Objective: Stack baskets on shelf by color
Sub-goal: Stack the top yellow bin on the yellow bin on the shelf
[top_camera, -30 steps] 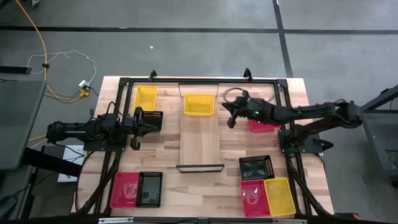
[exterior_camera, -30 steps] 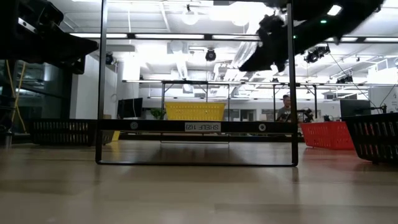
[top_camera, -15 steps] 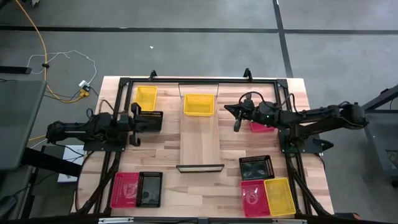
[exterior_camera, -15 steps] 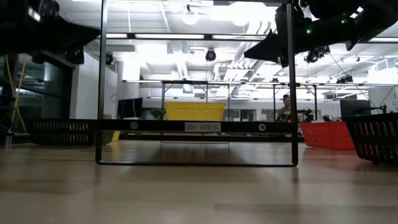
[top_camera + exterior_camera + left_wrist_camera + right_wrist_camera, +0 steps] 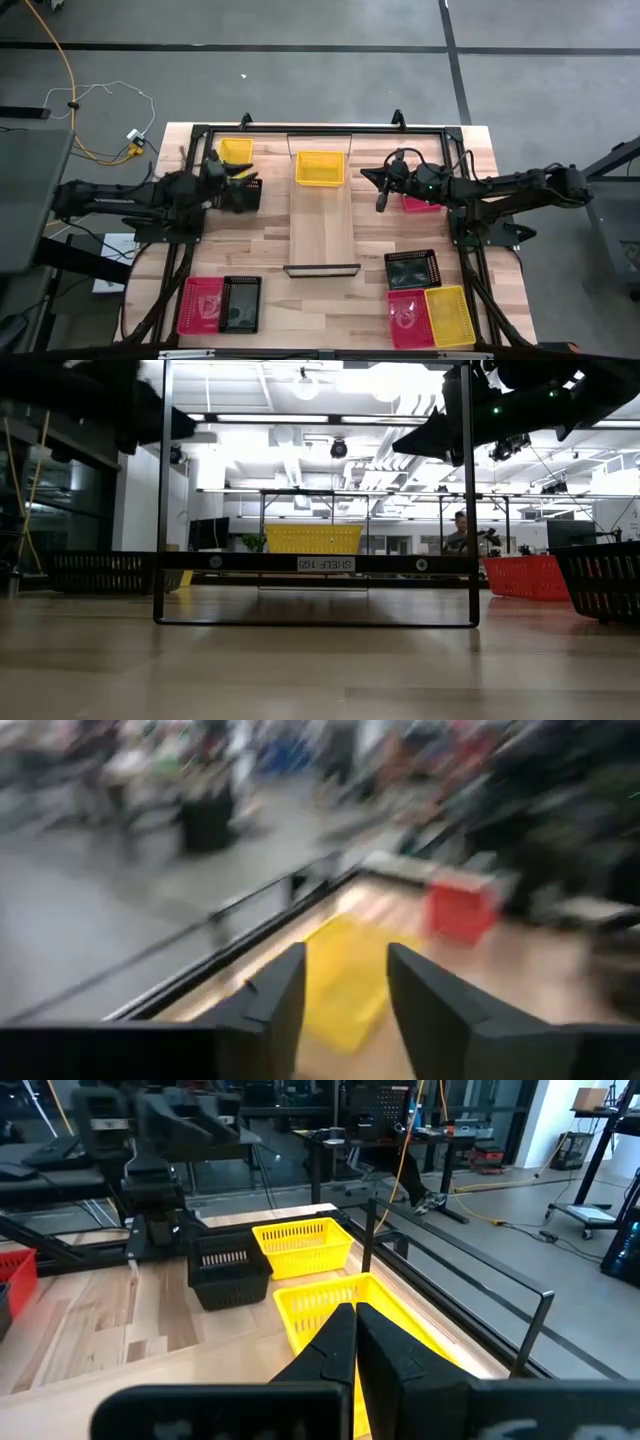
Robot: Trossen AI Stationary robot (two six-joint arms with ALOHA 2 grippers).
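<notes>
I see the left gripper [image 5: 243, 172] raised over the far-left part of the table, its two fingers [image 5: 275, 995] standing apart with a clear gap and nothing between them; it hangs high above the black basket [image 5: 246, 190] that sits beside a yellow basket [image 5: 236, 152] near the back rail. My right gripper [image 5: 379, 195] hovers just right of the shelf [image 5: 322, 225], fingers pressed together and empty, with a red-pink basket [image 5: 425, 203] partly hidden under that arm. One yellow basket on the shelf [image 5: 320, 168] rests at the plank's far end, and from the right wrist it shows directly ahead of the closed fingers [image 5: 340, 1342]. At the near left, a red-pink basket [image 5: 200, 304] and a black one [image 5: 241, 303] lie side by side. At the near right, a black basket [image 5: 412, 268] sits behind a red-pink one [image 5: 406, 318] and a yellow one [image 5: 448, 315], which touch each other.
</notes>
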